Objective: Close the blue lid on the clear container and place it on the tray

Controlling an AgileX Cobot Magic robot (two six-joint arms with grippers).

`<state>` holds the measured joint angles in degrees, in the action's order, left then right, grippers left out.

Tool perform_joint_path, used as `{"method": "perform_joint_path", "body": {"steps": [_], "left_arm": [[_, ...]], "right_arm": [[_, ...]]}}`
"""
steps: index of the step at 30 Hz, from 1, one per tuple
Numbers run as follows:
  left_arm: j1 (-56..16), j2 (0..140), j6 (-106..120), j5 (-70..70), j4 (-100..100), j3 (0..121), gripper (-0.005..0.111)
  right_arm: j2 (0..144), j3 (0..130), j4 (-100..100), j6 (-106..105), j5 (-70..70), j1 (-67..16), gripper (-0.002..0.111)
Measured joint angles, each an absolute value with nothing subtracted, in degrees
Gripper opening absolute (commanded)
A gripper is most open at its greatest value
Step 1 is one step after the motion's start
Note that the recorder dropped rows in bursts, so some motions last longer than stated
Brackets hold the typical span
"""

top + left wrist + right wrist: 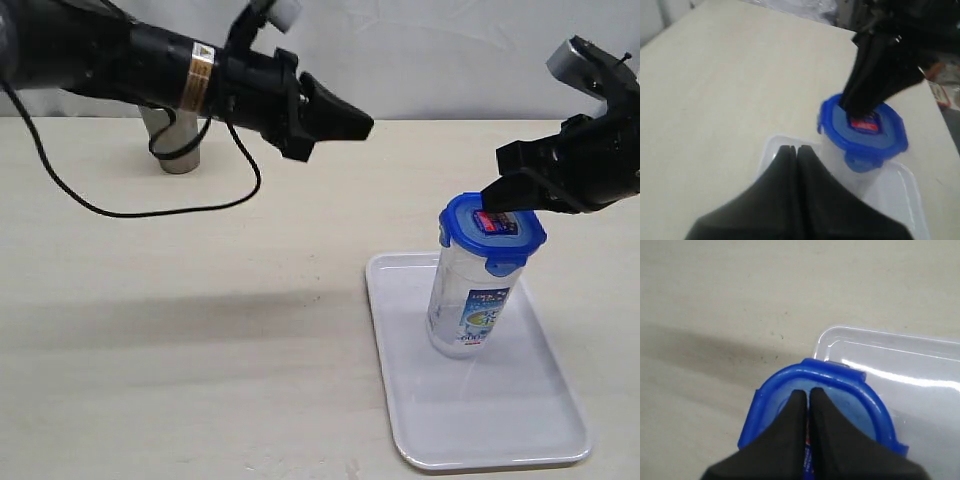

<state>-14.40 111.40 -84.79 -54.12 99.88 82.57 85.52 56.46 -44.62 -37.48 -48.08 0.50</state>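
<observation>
The clear container (466,300) stands upright on the white tray (500,430), with the blue lid (492,236) sitting on its mouth. My right gripper (497,196) is shut, its tips resting on top of the lid (860,400) with nothing between them. In the right wrist view the right gripper (808,392) points down onto the lid's middle. My left gripper (362,125) is shut and empty, hanging in the air up and to the left of the container. The left wrist view shows the left gripper (796,149) above the tray's edge (771,150), short of the lid (862,137).
A steel cup (177,140) stands at the back left of the beige table (200,330), partly behind the left arm. A black cable (120,212) loops down from that arm over the tabletop.
</observation>
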Motion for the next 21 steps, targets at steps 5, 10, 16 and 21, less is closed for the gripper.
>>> {"method": "perform_joint_path", "body": {"steps": [5, 10, 16, 21], "left_arm": [[-13.5, 103.7, -87.3, -37.6, 100.1, 78.2, 0.0], [-13.5, 96.2, -88.1, -15.5, 100.4, 71.3, 0.0], [-13.3, 90.9, -88.2, 8.0, 100.3, 62.2, 0.0], [-13.3, 89.6, -88.2, 11.9, 100.3, 58.2, 0.0]], "right_arm": [[83.6, 56.2, -43.9, -39.8, -48.0, 0.5, 0.004], [79.9, 57.5, -43.3, -40.3, -46.9, 0.5, 0.004], [73.0, 57.9, -43.7, -41.6, -43.2, 0.5, 0.004], [65.7, 57.9, -44.1, -42.8, -40.6, 0.5, 0.004]]}}
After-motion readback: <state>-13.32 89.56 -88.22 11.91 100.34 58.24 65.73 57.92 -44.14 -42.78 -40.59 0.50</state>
